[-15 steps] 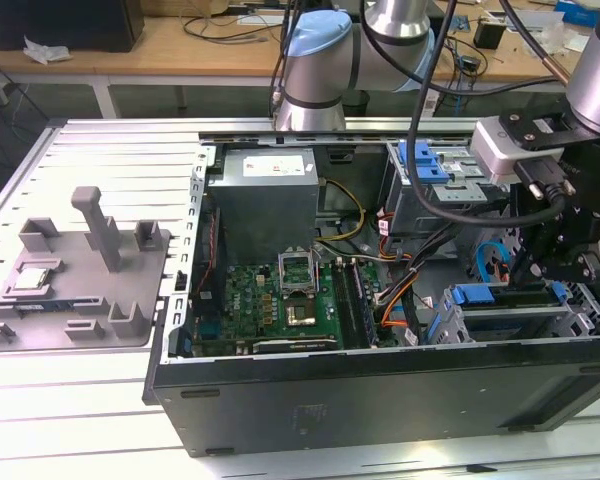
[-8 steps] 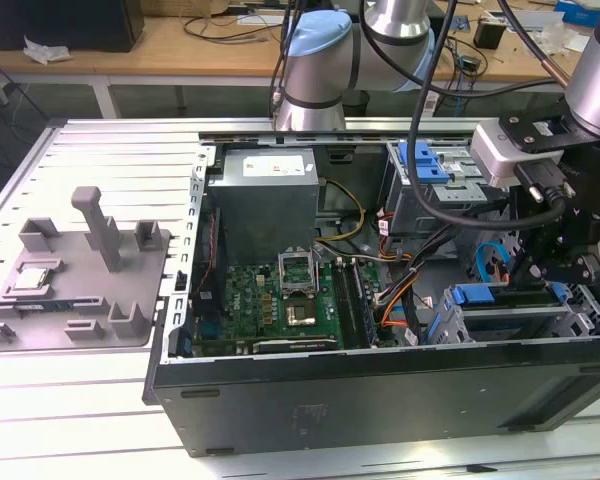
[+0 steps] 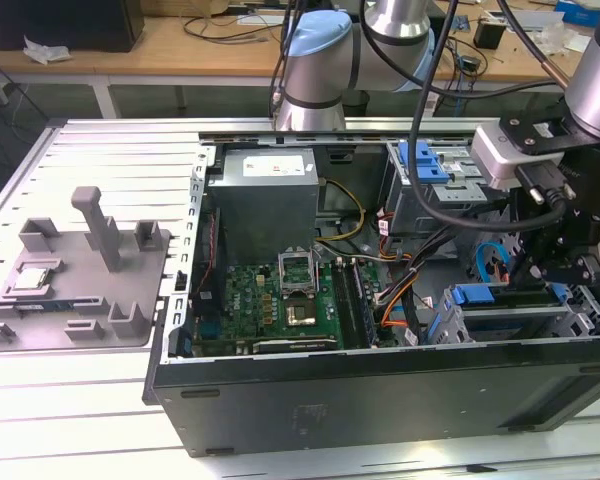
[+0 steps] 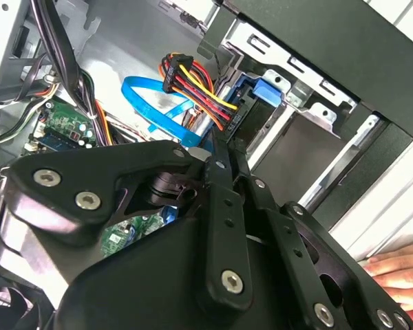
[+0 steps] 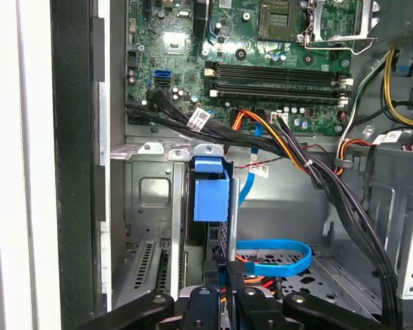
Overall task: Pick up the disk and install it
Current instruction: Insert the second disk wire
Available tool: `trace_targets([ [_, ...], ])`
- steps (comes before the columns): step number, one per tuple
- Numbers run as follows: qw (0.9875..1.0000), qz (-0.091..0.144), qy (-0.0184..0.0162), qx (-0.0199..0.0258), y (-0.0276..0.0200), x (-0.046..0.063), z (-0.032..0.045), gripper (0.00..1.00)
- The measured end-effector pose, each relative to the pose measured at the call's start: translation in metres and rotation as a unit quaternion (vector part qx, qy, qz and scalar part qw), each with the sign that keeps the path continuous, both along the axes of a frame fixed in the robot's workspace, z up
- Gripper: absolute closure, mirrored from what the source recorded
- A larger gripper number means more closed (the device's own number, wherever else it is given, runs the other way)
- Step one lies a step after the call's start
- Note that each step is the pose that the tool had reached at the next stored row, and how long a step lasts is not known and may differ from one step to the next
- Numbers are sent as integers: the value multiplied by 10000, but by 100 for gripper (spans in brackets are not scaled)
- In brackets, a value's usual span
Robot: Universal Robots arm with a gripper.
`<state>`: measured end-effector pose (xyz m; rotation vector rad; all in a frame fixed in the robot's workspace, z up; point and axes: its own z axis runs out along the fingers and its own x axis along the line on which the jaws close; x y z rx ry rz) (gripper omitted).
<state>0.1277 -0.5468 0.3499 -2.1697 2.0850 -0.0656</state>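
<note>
Disk (image 5: 211, 199) stands on edge in the metal drive cage, blue bracket end showing. In the exterior view its blue bracket (image 3: 477, 295) sits at the cage top, near the case's front wall.

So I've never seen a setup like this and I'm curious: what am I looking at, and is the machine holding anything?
A robot arm is working inside an open computer case lying on a metal table. The exterior view looks on from off the arm; both wrist views come from cameras riding on it. Its black gripper is down at the metal drive cage, its fingers closed on a thin upright piece topped by a blue latch, apparently the disk on edge. Nearby lie a green circuit board and a blue cable. A grey tray sits beside the case.
</note>
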Motion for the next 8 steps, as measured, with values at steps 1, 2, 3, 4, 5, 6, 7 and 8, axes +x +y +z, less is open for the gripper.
trace_targets([
  [1, 10000, 3, 0, 0, 1, 0, -2, 84],
  [2, 10000, 7, 0, 0, 2, 0, -6, 84],
  [3, 10000, 9, 0, -1, 2, 0, -7, 84],
  [4, 10000, 12, 0, -1, 2, 0, -8, 84],
  [5, 10000, 16, 0, 0, 2, 0, -10, 84],
  [6, 10000, 23, 0, 0, 2, 0, -12, 84],
  [7, 10000, 33, 0, 0, 2, 0, -15, 84],
  [8, 10000, 40, 0, 0, 2, 0, -18, 84],
])
